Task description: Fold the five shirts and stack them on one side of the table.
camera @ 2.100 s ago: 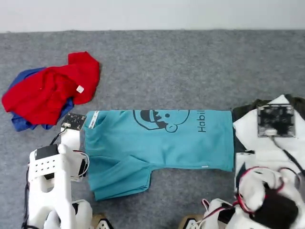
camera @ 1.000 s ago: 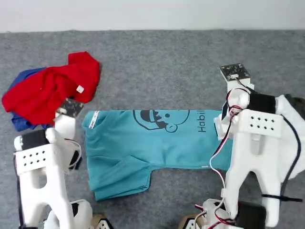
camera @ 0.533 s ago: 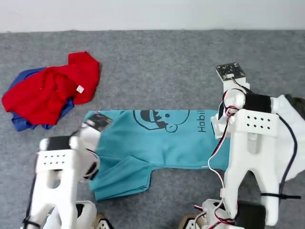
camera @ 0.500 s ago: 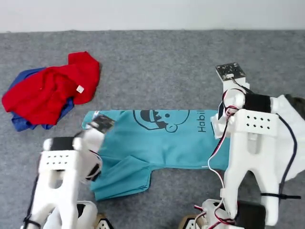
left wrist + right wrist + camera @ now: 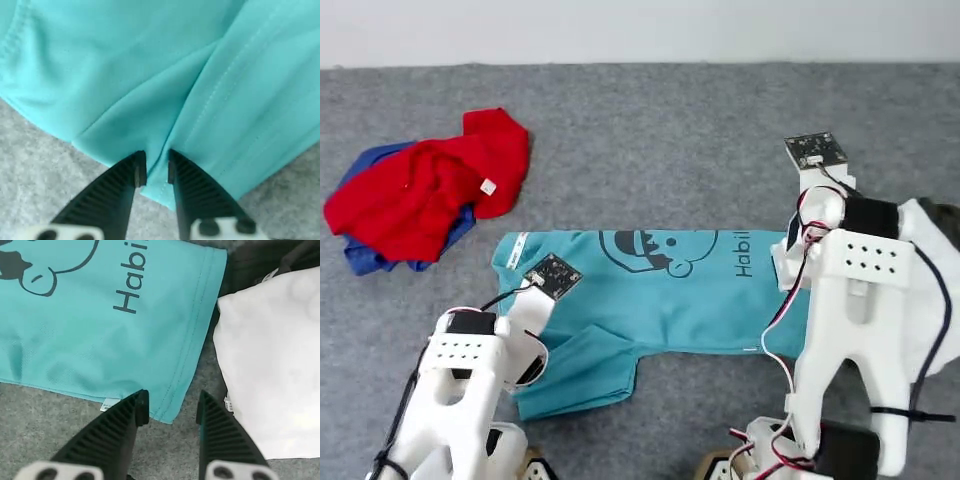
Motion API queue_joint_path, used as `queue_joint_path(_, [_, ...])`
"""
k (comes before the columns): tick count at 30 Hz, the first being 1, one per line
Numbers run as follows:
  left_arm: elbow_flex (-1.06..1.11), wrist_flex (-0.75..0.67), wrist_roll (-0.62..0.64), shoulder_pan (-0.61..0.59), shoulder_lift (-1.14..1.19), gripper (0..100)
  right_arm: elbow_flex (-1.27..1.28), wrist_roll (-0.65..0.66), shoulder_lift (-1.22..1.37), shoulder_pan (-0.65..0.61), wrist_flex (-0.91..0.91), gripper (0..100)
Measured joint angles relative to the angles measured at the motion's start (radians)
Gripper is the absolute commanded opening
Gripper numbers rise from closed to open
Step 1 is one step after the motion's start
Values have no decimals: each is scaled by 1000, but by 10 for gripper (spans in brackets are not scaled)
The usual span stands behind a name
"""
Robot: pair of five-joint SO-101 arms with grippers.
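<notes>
Shirts lie in three spots on the grey table [image 5: 670,130]: a teal shirt [image 5: 660,300] spread across the middle, a red shirt [image 5: 420,190] heaped on a blue shirt [image 5: 365,258] at the far left, and a white shirt [image 5: 270,355] just beside the teal one's right hem. The left gripper [image 5: 154,169] has its jaws slightly apart over a crease of teal fabric at that shirt's near left edge, by the folded-in sleeve. The right gripper [image 5: 170,407] hangs with jaws apart over its near right corner.
</notes>
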Motion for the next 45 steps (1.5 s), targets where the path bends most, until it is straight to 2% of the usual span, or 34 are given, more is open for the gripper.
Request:
queue_joint_path(5, [0, 3, -3, 9, 0, 13, 0, 0, 0, 2, 0, 165])
queue_joint_path(12, [0, 25, -120, 11, 0, 13, 0, 0, 0, 2, 0, 165])
queue_joint_path(17, [-11, 37, -137, 11, 0, 13, 0, 0, 0, 2, 0, 165])
queue_joint_path(25, [-121, 198, -137, 9, 0, 16, 0, 0, 0, 2, 0, 165])
queue_joint_path(27, [-121, 212, -137, 9, 0, 35, 0, 0, 0, 2, 0, 165])
queue_joint_path(31, [-124, 216, -137, 8, 0, 138, 0, 0, 0, 2, 0, 165])
queue_joint_path(34, [-124, 216, -86, 8, 0, 141, 0, 0, 0, 2, 0, 165])
queue_joint_path(39, [-95, 166, -68, 8, 0, 138, 0, 0, 0, 2, 0, 165])
queue_joint_path(45, [9, -9, -63, 11, 0, 36, 0, 0, 0, 2, 0, 165])
